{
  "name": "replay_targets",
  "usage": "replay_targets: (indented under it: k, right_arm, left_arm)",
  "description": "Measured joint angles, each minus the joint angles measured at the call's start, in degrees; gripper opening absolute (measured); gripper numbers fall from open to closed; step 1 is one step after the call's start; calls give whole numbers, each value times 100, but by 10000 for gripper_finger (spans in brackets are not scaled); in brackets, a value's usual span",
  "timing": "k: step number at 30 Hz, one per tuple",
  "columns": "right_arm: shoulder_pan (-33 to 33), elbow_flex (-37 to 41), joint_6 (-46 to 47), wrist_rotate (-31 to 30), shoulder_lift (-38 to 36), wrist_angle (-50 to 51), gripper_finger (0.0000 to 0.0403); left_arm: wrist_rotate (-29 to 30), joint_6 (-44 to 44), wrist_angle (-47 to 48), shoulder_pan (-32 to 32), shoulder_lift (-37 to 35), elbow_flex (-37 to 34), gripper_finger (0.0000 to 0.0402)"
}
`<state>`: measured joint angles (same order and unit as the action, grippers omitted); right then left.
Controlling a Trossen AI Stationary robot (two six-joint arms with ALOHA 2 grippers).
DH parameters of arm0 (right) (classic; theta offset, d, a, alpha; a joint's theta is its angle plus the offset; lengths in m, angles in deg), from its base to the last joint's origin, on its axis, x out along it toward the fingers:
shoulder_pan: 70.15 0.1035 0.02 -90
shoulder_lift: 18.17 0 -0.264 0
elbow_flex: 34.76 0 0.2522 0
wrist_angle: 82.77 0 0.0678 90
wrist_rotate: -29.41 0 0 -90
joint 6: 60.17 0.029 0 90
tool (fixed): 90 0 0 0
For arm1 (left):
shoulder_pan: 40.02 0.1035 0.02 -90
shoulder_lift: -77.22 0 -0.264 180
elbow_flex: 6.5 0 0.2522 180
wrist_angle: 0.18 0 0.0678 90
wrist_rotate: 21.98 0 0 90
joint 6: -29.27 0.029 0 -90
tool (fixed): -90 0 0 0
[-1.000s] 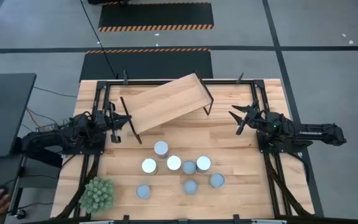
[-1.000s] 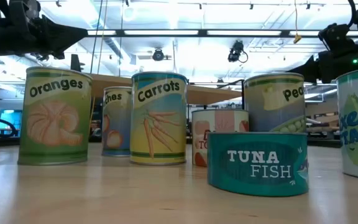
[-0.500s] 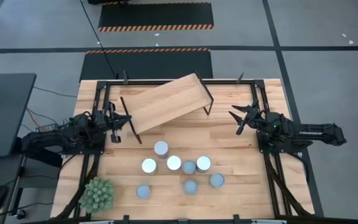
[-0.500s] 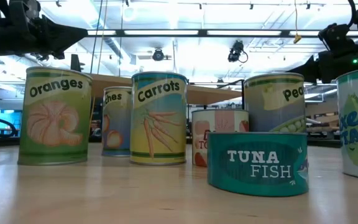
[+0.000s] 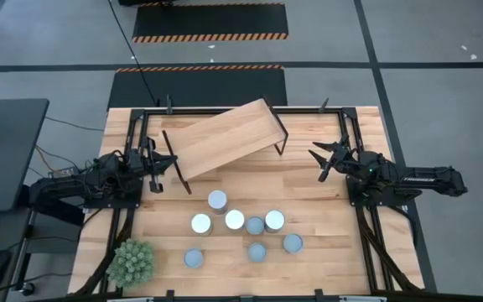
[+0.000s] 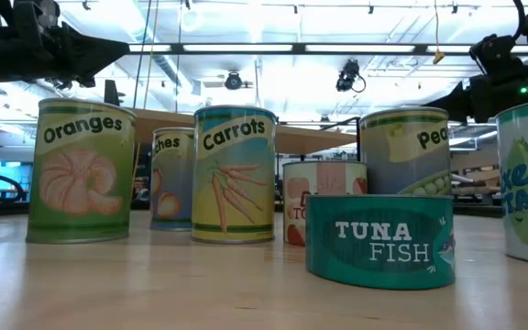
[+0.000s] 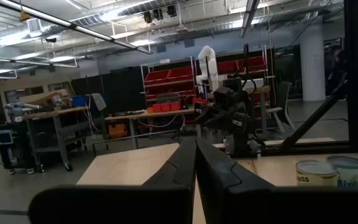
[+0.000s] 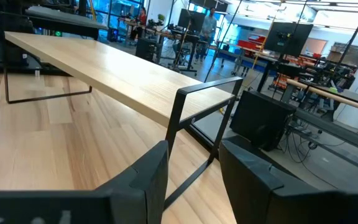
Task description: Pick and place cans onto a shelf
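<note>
Several cans [image 5: 235, 220] stand upright on their bases in a loose cluster on the near middle of the table. In the low view they carry labels such as Oranges [image 6: 82, 170], Carrots [image 6: 235, 174] and Tuna Fish [image 6: 379, 240]. The shelf [image 5: 225, 136], a light-wood plank on thin black legs, stands turned at an angle at the far middle. My left gripper [image 5: 159, 170] hovers shut at the table's left side, beside the shelf's left end [image 7: 135, 165]. My right gripper [image 5: 317, 164] hovers open at the right side, facing the shelf's right leg [image 8: 194, 118]. Neither holds anything.
A spiky green plant [image 5: 132, 262] sits at the near left corner. A black frame [image 5: 342, 126] runs along the table's edges. Bare tabletop [image 5: 309, 197] lies between the cans and the shelf.
A person's hand beside the table's near left corner has gone out of view. Both arms and all cans have kept still.
</note>
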<state>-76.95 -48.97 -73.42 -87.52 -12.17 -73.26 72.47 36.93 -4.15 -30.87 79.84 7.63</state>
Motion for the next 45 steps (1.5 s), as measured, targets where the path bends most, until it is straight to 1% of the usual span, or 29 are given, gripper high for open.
replay_targets:
  k: [12,14,15,19,23,25,27,29,31,36,38,40,43,45]
  right_arm:
    - [-1,-1,0,-2,0,0,151]
    - [-1,0,0,0,0,0,151]
    - [2,-1,0,0,0,0,151]
    - [-1,-1,0,0,-1,0,151]
    - [1,-1,-2,0,0,-62,151]
    - [1,-1,8,0,0,-166,151]
    - [3,0,139,3,0,-337,151]
    - [6,-1,560,4,-2,-624,151]
    - [6,-1,1277,4,0,-889,151]
    - [6,-1,4015,4,-2,-1419,151]
    - [6,-1,5191,4,-2,-1438,151]
    - [0,-1,6099,4,-2,-1368,151]
    - [-3,-1,6928,7,0,-1298,151]
    - [-3,-1,7164,5,0,-1376,151]
  left_arm:
    - [-1,46,-2,0,-2,0,18]
    - [-6,-115,-31,0,-1,2,18]
    - [-37,-446,-57,-2,0,1,18]
    - [-109,-2600,-265,-2,-4,0,18]
    - [-111,-4353,-271,0,-2,2,18]
    - [-111,-5049,-271,0,-2,2,18]
    - [-111,-5524,-270,0,-2,1,18]
    - [-111,-5773,-270,0,-2,0,18]
    - [-114,-5888,-268,0,-2,2,18]
    - [-172,-6331,-263,0,-2,2,18]
    - [-172,-6552,-260,0,-2,2,18]
    - [-172,-6582,-258,0,-2,2,18]
    - [-164,-6559,-260,0,-2,1,18]
    - [-129,-6561,-263,0,-2,2,18]
